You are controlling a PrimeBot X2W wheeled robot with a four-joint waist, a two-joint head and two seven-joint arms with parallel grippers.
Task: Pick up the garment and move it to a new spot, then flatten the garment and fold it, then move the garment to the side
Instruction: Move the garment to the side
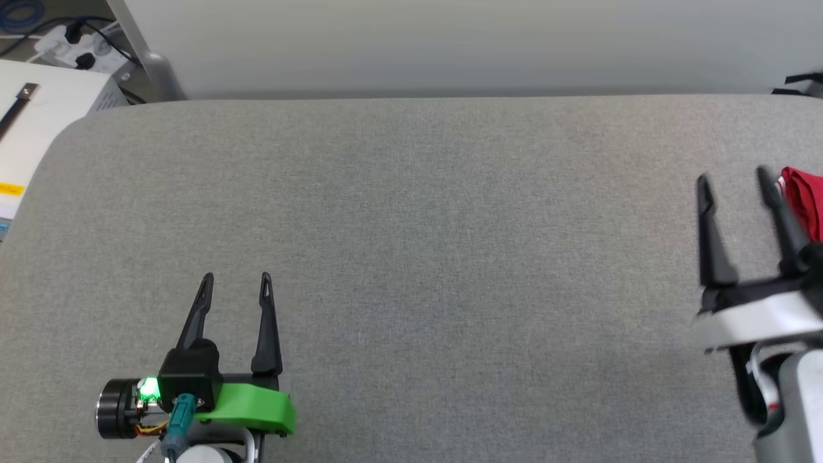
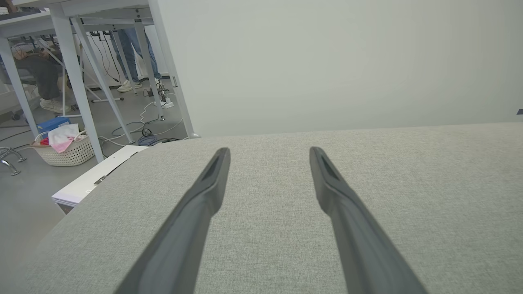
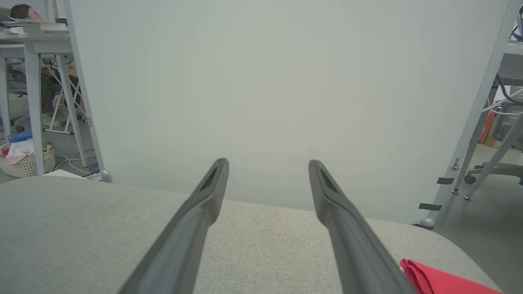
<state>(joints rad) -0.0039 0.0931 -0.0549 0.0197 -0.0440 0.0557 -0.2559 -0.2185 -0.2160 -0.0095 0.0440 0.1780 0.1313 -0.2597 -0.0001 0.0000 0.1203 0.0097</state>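
Note:
The garment shows as a red folded edge at the far right of the grey table, cut off by the head view's border. My right gripper stands open just left of it, nothing between its fingers. In the right wrist view the red garment lies at the lower right, beside the right finger of my open right gripper. My left gripper is open at the lower left of the table, far from the garment. The left wrist view shows my left gripper open over bare grey cloth.
The grey fabric table spans the head view, with a pale partition wall behind it. A white box stands off the table's left corner. In the left wrist view, desk legs, cables, a laundry basket and people's legs stand beyond.

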